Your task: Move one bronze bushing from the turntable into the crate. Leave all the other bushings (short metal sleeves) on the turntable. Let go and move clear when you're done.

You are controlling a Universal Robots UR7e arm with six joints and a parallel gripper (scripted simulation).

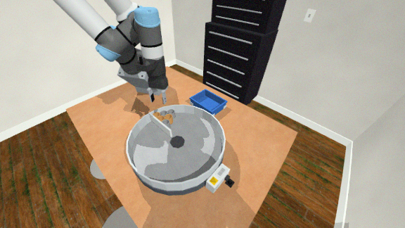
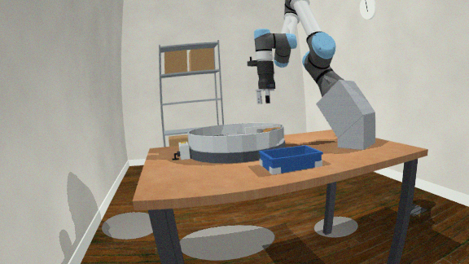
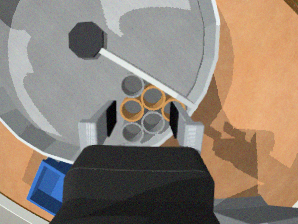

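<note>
My gripper point(image 1: 158, 100) point(image 2: 263, 102) point(image 3: 143, 112) is open and empty, high above the bushing cluster on the turntable point(image 1: 190, 162) point(image 2: 228, 143) point(image 3: 50, 90). In the wrist view a bronze bushing point(image 3: 122, 110) stands at the cluster's left, another bronze bushing point(image 3: 153, 108) touches it up and to the right, and a third bronze bushing point(image 3: 166, 103) is partly hidden by the right finger. A grey bushing point(image 3: 123, 86) stands at the top and two others, one grey bushing point(image 3: 153, 132) and another grey bushing point(image 3: 124, 132), at the bottom. The blue crate point(image 1: 216, 98) point(image 2: 293, 163) point(image 3: 36, 182) looks empty in the top view.
A thin straight divider point(image 1: 162, 124) point(image 3: 145, 75) runs from the turntable's dark hub point(image 1: 177, 141) point(image 3: 86, 40) to its raised wall, beside the cluster. A control box point(image 1: 218, 177) point(image 2: 184, 151) sits at the turntable's outside. The crate stands close outside the turntable wall.
</note>
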